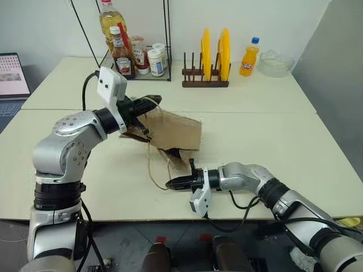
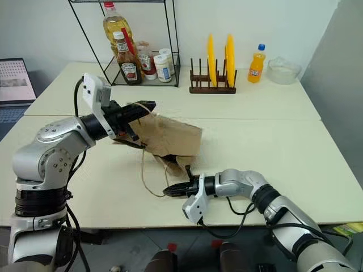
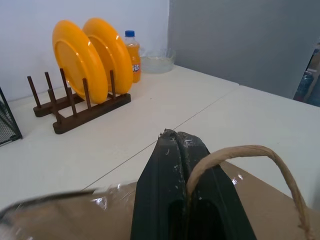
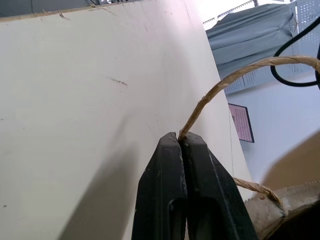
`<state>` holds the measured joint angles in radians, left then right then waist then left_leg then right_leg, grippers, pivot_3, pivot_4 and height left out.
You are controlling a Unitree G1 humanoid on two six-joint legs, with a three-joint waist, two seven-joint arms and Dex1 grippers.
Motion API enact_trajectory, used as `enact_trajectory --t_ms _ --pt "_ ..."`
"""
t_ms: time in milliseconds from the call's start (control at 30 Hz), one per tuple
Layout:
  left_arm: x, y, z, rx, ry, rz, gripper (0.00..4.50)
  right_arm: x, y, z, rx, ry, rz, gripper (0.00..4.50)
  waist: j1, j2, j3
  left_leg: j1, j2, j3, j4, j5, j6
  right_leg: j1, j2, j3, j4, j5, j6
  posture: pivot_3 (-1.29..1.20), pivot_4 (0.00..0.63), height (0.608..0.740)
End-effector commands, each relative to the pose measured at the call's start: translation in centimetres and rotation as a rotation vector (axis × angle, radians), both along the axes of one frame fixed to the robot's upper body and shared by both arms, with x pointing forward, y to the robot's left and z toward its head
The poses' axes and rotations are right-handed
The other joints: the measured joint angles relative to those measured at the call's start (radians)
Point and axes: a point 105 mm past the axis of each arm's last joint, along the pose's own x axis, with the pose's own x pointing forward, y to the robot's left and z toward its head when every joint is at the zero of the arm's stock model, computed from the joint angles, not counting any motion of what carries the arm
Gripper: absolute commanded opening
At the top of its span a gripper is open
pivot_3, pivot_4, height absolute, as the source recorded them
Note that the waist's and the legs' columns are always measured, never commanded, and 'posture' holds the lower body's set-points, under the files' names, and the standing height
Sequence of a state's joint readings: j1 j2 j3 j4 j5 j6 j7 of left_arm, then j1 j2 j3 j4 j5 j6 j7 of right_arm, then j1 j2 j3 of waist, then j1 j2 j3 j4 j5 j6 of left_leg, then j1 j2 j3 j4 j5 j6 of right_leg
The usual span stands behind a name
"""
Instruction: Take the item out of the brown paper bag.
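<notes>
Left gripper is clamped shut on one cord handle of the brown paper bag, holding that end of the bag raised off the desk, toward the far left. Right gripper, low and near the front edge of the desk, is pinched shut on the other cord handle; the wrist view shows the twisted cord coming straight out from between its closed fingers. Between the two, the bag hangs tilted and crumpled, its mouth facing down toward the near side, where a dark gap opens under the paper.

As for progress, both handles are secured and the bag is partly lifted, so the preparation looks done. The cola bottle itself cannot be seen anywhere on the desk or at the mouth of the bag; it is most likely inside, hidden by the paper, though the pictures do not settle that. What remains, by this reading, is the whole removal: spreading or tipping the mouth, getting the bottle out, and setting it on the desk. With both grippers busy on cords, one will probably have to let go first.
</notes>
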<state>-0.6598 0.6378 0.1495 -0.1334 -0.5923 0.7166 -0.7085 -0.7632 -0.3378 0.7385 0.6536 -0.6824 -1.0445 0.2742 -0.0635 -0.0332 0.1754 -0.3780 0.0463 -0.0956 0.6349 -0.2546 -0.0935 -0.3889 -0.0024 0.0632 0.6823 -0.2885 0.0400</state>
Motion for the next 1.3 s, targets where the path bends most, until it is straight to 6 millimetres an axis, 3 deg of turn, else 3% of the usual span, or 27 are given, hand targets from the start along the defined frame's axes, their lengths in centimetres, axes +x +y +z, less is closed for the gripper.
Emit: enact_trajectory --t_ms 33,533,767,900,1033,1167,1300 --pt "-0.6 -0.1 3.5 -0.017 -0.116 -0.014 0.0 -1.5 -1.1 -3.7 -0.149 0.064 0.028 0.02 0.001 0.0 0.0 0.0 0.0 0.0 0.0 0.0 0.0 0.0 0.0 0.0 0.0 0.0 0.0 0.0 0.15 0.74" --pt "0.1 0.2 5.0 -0.034 -0.145 0.016 0.0 -1.0 -2.4 -3.9 -0.221 0.031 0.027 0.02 0.008 0.0 0.0 0.0 -0.001 0.0 -0.001 0.0 0.0 0.001 -0.001 0.0 -0.002 0.0 0.0 0.0 0.15 0.74" --pt "-0.1 0.2 5.8 -0.064 -0.115 -0.007 0.0 0.9 -5.6 -3.6 -0.288 0.014 -0.053 0.02 0.018 0.0 0.0 0.0 -0.003 0.0 -0.001 0.0 0.0 0.002 -0.004 0.0 -0.002 0.0 0.001 0.0 0.15 0.74" --pt "-0.6 -0.1 5.3 -0.046 -0.099 -0.036 0.0 0.8 -6.7 -3.6 -0.313 0.02 -0.061 0.02 0.024 0.0 0.0 0.0 -0.005 0.0 0.0 0.0 0.0 0.002 -0.005 0.0 -0.002 0.0 0.001 0.0 0.15 0.74" --pt "-0.6 -0.3 5.1 -0.049 -0.09 -0.048 0.0 0.0 -6.7 -3.9 -0.309 0.06 -0.057 0.02 0.026 0.0 0.0 0.0 -0.005 0.0 0.0 0.0 0.0 0.002 -0.005 0.0 -0.002 0.0 0.001 0.0 0.15 0.74" --pt "-0.7 -0.5 4.8 -0.04 -0.084 -0.058 0.0 -0.5 -6.0 -2.7 -0.238 0.139 -0.078 0.02 0.029 0.0 0.0 0.0 -0.005 -0.001 0.0 0.0 0.0 0.003 -0.005 0.0 -0.003 0.0 0.001 0.0 0.15 0.74" --pt "-0.7 -0.5 4.7 -0.039 -0.079 -0.063 0.0 -0.9 -6.2 -0.5 -0.16 0.247 -0.105 1.0 0.03 0.001 0.001 -0.002 -0.005 -0.002 0.0 0.0 0.0 0.002 -0.005 0.0 -0.003 0.0 0.001 0.0 0.15 0.74"
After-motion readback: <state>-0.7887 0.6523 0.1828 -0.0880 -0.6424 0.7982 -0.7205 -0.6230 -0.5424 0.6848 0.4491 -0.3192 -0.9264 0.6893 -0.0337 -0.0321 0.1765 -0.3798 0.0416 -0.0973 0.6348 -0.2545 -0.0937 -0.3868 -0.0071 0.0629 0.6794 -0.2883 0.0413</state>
